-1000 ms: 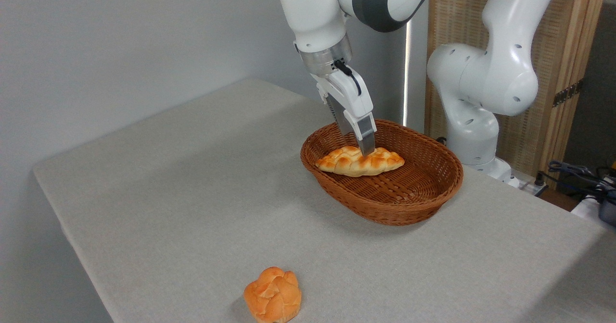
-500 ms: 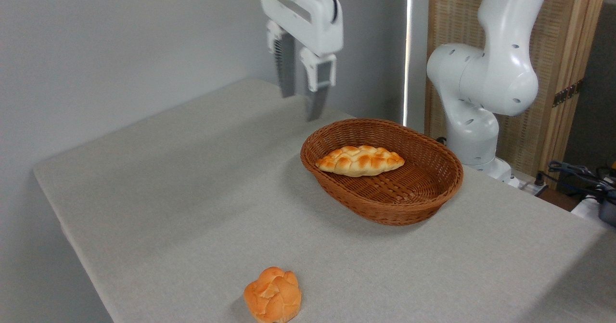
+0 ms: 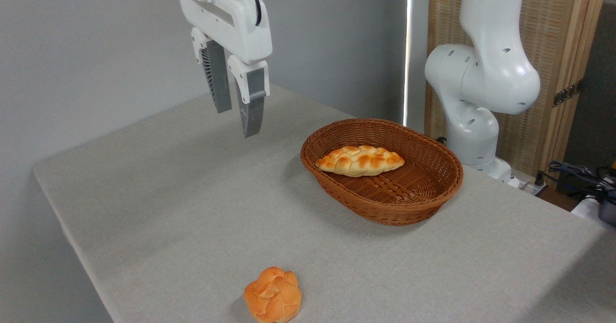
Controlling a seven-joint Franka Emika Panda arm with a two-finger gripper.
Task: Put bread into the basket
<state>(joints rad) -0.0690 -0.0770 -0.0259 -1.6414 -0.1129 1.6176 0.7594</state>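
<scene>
The bread (image 3: 360, 161), a golden braided loaf with pointed ends, lies inside the brown wicker basket (image 3: 423, 202), against its far-left wall. My gripper (image 3: 237, 122) hangs high above the table, well to the left of the basket. It is open, with nothing between its two grey fingers (image 3: 252, 113). Nothing touches the loaf.
A round knotted orange bun (image 3: 273, 295) sits near the table's front edge. The arm's white base (image 3: 474, 135) stands behind the basket at the right, with a wooden screen behind it. Cables (image 3: 582, 174) lie at the far right, off the table.
My gripper has let go of the bread, risen out of the basket and swung left, away from it. The loaf stays where it lay.
</scene>
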